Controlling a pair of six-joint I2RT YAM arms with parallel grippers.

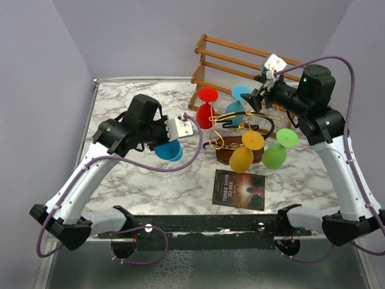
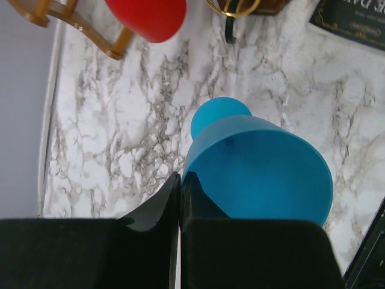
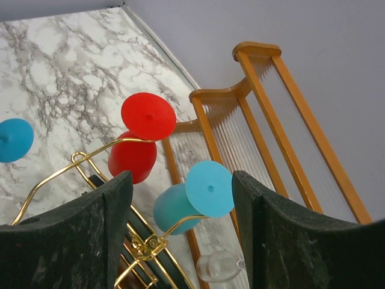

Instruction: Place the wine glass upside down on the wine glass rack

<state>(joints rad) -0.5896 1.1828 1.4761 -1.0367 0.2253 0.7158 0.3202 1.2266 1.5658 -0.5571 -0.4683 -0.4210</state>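
A blue wine glass (image 2: 258, 168) hangs tipped above the marble, its round foot (image 2: 219, 114) pointing away. My left gripper (image 2: 180, 176) is shut on its rim, one finger inside the bowl and one outside; from above, the glass (image 1: 168, 150) shows just under that gripper (image 1: 167, 142). The wine glass rack (image 1: 240, 127), gold wire on a dark base, stands mid-table with red (image 1: 206, 108), light blue (image 1: 239, 96), orange (image 1: 246, 150) and green (image 1: 278, 150) glasses hanging upside down. My right gripper (image 3: 180, 180) hovers open above the rack (image 3: 90, 162), the light blue glass (image 3: 207, 189) showing between its fingers.
An orange-brown slatted wooden shelf (image 1: 240, 60) stands behind the rack at the back right. A dark book (image 1: 239, 188) lies flat in front of the rack. Purple walls close in the table on the left, back and right.
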